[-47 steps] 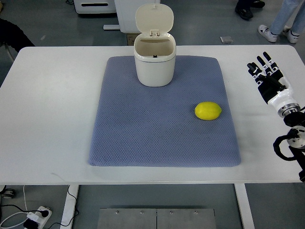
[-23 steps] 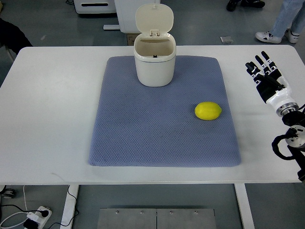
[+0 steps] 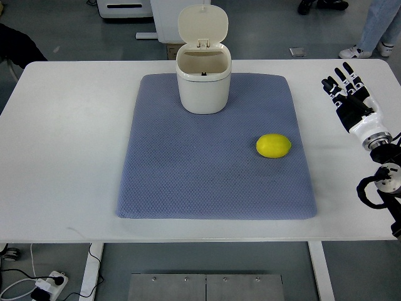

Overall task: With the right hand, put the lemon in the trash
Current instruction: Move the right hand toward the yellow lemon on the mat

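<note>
A yellow lemon lies on the right part of the blue-grey mat. At the mat's far edge stands a small white trash bin with its lid flipped up and its mouth open. My right hand hovers over the white table to the right of the mat, well clear of the lemon, with its black fingers spread and nothing in them. The left arm does not show.
The white table extends around the mat on all sides. On the floor beyond the far edge are a person's shoes, a white cabinet base and a small flat object.
The right hand has crept slightly up and away along the table's right side. The lemon and bin have not moved. The person's feet behind the table have shifted.
</note>
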